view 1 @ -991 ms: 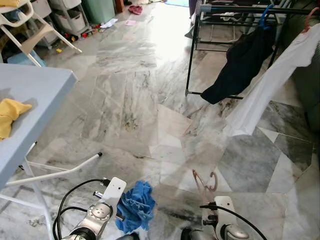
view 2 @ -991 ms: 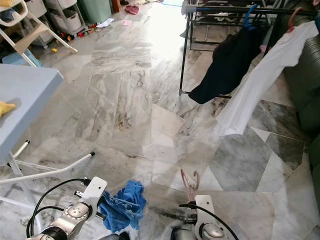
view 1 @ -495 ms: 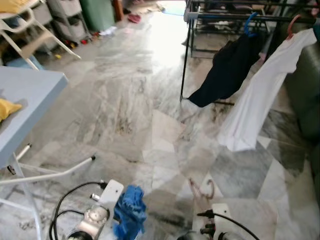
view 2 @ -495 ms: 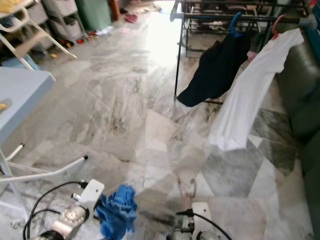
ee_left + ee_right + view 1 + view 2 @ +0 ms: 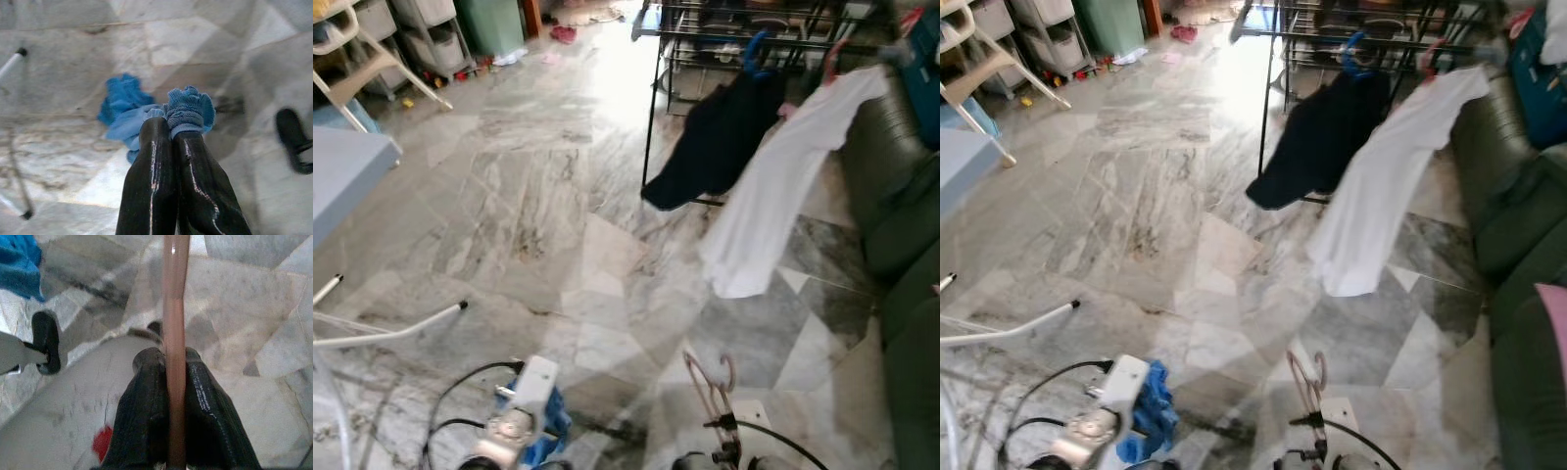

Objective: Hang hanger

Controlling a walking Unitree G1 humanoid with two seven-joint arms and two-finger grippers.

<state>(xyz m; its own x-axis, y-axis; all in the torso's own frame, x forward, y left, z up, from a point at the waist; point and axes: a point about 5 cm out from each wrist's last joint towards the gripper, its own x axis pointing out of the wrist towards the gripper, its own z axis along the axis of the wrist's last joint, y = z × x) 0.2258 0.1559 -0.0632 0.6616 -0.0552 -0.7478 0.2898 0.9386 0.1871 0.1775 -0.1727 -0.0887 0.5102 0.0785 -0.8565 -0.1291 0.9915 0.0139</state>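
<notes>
My right gripper (image 5: 168,357) is shut on the stem of a pink hanger (image 5: 175,308); the hanger's hook (image 5: 710,377) rises above my right wrist at the bottom of the eye views. My left gripper (image 5: 170,128) is shut on a blue cloth (image 5: 188,110), which hangs beside my left wrist (image 5: 524,421). Ahead on the right stands a black clothes rack (image 5: 651,98). On it hang a black garment (image 5: 720,137) on a blue hanger (image 5: 756,49) and a white shirt (image 5: 773,191) on a pink hanger.
A dark green sofa (image 5: 901,225) lines the right side. The corner of a blue table (image 5: 342,166) and its white leg (image 5: 391,333) are at my left. A white chair (image 5: 362,69) and storage drawers stand far left. Marble floor (image 5: 538,196) stretches ahead.
The camera has moved forward and turned right: the rack and its clothes sit nearer and further left, and the blue table has slid off to the left. Both grippers keep their hold.
</notes>
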